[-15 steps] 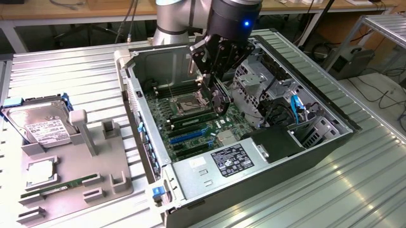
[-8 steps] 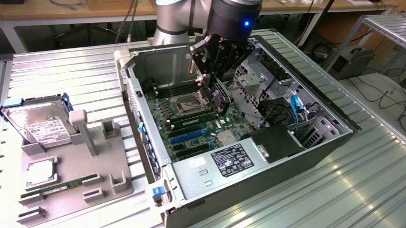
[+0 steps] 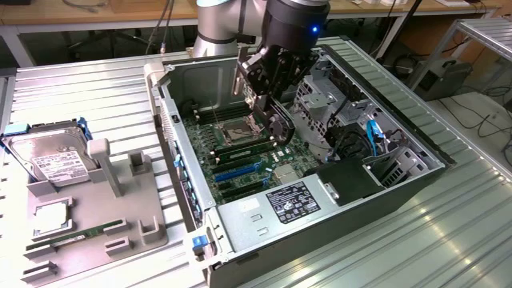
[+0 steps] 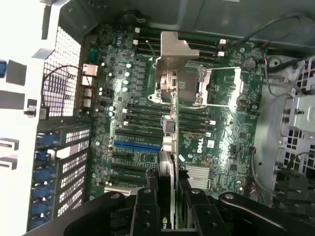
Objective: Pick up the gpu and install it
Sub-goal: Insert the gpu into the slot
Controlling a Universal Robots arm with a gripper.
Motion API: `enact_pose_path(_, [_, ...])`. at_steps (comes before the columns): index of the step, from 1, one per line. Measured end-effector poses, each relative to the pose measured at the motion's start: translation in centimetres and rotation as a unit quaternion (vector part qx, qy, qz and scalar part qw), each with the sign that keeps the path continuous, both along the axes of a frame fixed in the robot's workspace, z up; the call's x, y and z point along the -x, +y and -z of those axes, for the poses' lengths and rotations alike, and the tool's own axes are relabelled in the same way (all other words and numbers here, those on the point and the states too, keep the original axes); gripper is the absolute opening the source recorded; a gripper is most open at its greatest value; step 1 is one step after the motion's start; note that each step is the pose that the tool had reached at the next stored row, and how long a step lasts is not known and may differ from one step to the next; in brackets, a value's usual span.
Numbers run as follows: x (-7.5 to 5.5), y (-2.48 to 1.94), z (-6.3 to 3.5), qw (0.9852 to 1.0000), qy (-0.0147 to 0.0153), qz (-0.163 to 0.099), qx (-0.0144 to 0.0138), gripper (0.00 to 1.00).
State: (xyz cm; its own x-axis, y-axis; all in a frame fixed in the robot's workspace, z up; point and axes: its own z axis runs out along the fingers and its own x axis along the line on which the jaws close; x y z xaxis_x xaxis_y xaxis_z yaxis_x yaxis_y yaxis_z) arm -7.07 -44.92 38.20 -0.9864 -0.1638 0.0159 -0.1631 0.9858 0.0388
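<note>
My gripper (image 3: 269,90) hangs inside the open computer case (image 3: 412,150), shut on the gpu (image 3: 279,127), a thin dark card held on edge above the motherboard (image 3: 240,157). The card's silver end bracket (image 3: 237,77) points toward the far wall of the case. In the wrist view the gpu (image 4: 167,164) appears edge-on between my two black fingers (image 4: 146,209), with its bracket (image 4: 174,51) over the processor socket (image 4: 184,83). The blue expansion slot (image 4: 138,146) lies beside the card's line, a little off to one side. The card is clear of the board.
Drive cage (image 3: 330,99), blue cables (image 3: 376,135) and black power supply (image 3: 351,180) crowd the case on the exterior view's right. On the left, a grey tray (image 3: 92,240) carries a silver hard drive (image 3: 50,161), a chip (image 3: 50,219) and a green memory stick (image 3: 76,234).
</note>
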Motion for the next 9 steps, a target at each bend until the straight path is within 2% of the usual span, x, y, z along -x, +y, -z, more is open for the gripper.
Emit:
enact_pose_path(3, [0.0, 0.0, 0.03, 0.9994, -0.0014, -0.034, 0.0, 0.26])
enact_pose_path(8, [0.01, 0.01, 0.12, 0.9963, -0.0022, -0.086, -0.0002, 0.26])
enact_pose_path(9, [0.0, 0.0, 0.21, 0.9931, -0.0023, -0.118, -0.0006, 0.26])
